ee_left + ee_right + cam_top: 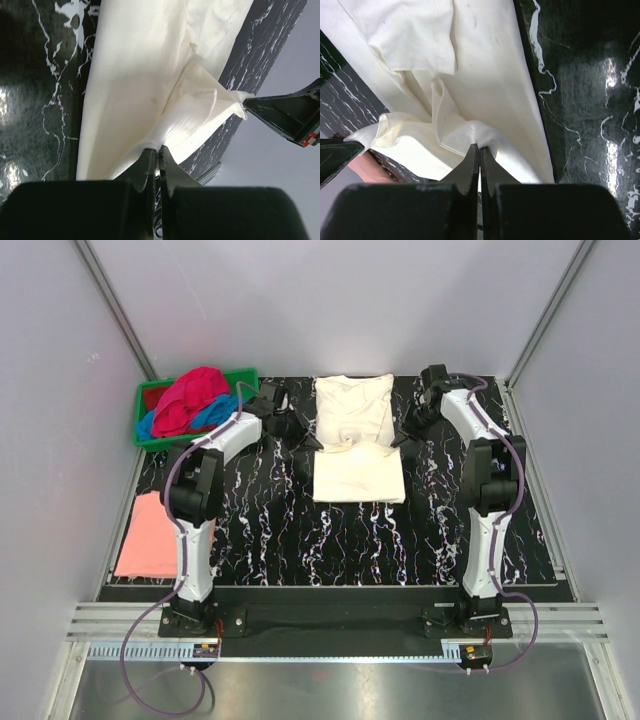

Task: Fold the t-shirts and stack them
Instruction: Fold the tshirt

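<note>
The cream t-shirt (358, 455) lies lengthwise at the back middle of the black marbled table, with its near part doubled over the far part. My left gripper (314, 443) is shut on the shirt's left edge, which shows pinched between the jaws in the left wrist view (159, 149). My right gripper (402, 440) is shut on the right edge (480, 148). The cloth (150, 90) bunches into a raised fold between the two grippers. The salmon-pink t-shirt (150, 536) lies flat at the table's left edge. The magenta-red t-shirt (188, 398) and the blue one (216, 413) are piled in the crate.
The green plastic crate (145, 400) stands at the back left corner. Grey walls close in the back and both sides. The table's metal rail (330, 625) runs along the near edge by the arm bases.
</note>
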